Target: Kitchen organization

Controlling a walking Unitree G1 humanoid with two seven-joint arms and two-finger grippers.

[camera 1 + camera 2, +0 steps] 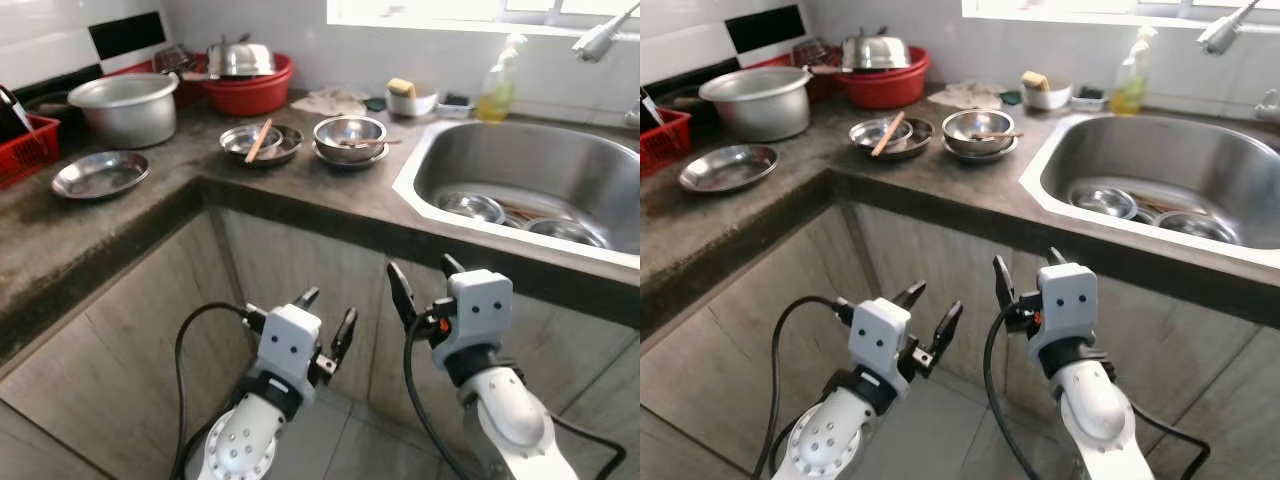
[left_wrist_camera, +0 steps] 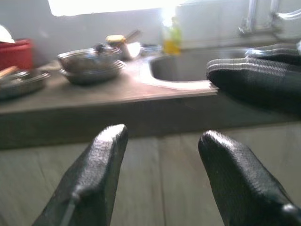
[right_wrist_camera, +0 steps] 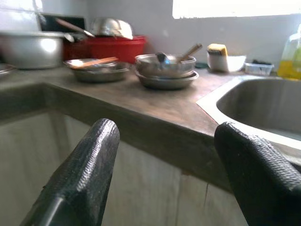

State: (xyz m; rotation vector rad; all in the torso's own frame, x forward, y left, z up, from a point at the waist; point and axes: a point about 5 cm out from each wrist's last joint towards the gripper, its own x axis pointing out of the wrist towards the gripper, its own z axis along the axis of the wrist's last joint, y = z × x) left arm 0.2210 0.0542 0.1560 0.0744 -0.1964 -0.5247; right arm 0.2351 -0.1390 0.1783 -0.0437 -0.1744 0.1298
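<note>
— Pincers, listed first?
— Left pincer (image 1: 325, 310): fingers spread, holding nothing, low before the cabinet front under the worktop (image 1: 120, 215). Right pincer (image 1: 424, 280): likewise spread and empty, just below the worktop's front edge, beside the sink (image 1: 520, 165).
— On the worktop?
— Steel bowl (image 1: 350, 135) on a plate near the sink's left corner; a dish with a wooden stick (image 1: 260, 140) just beside it. Flat steel plate (image 1: 100, 173) near the left edge, large pot (image 1: 125, 105) behind it, red basin (image 1: 250, 90) at the back wall. Soap bottle (image 1: 497, 85) at the sink's far rim.
— In the sink?
— Steel bowls (image 1: 470, 205).
</note>
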